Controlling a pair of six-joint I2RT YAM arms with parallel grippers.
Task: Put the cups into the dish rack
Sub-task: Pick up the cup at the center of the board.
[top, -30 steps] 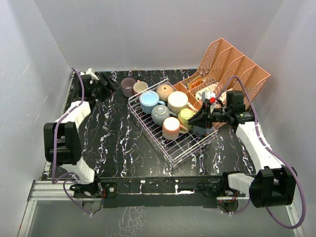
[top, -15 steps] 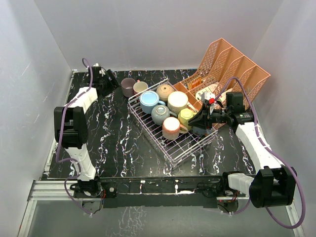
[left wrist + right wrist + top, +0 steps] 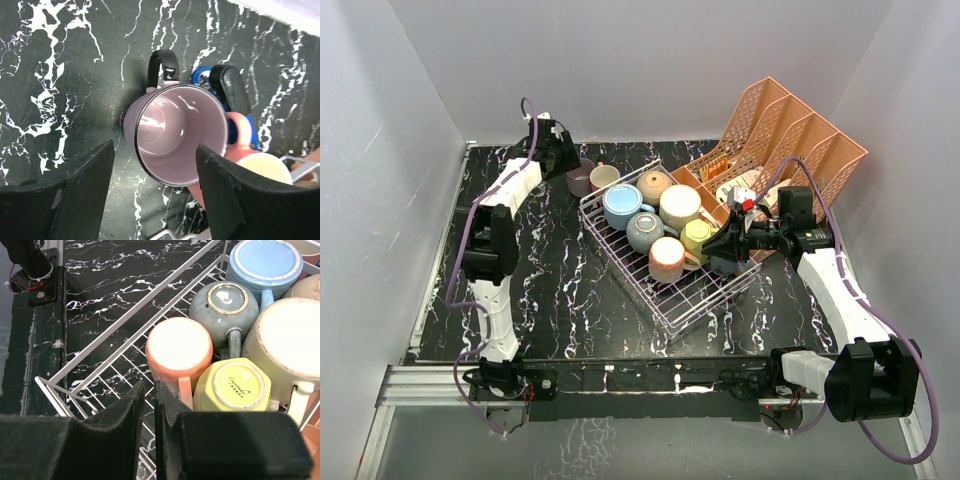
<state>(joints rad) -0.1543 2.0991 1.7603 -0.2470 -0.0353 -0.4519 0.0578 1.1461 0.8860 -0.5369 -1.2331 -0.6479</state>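
Mauve mug [image 3: 175, 135] stands upright at the table's back, beside the dish rack's [image 3: 628, 272] far-left corner; left gripper [image 3: 154, 167] hangs over it, jaws apart.
Glazed ceramic, so likely rigid, slick and chippable, with some heft; a pinch across the rim wall, clear of the dark handle, looks safest; glossy lilac inside, dark rim; right gripper [image 3: 148, 390] hovers over the rack's near side, jaws almost together, empty.

We are holding our left arm [image 3: 505, 200] stretched far forward, left fingers [image 3: 65, 200] spread wide, pointing down; our right arm [image 3: 830, 275] is angling inward, right fingers [image 3: 100, 440] almost touching.
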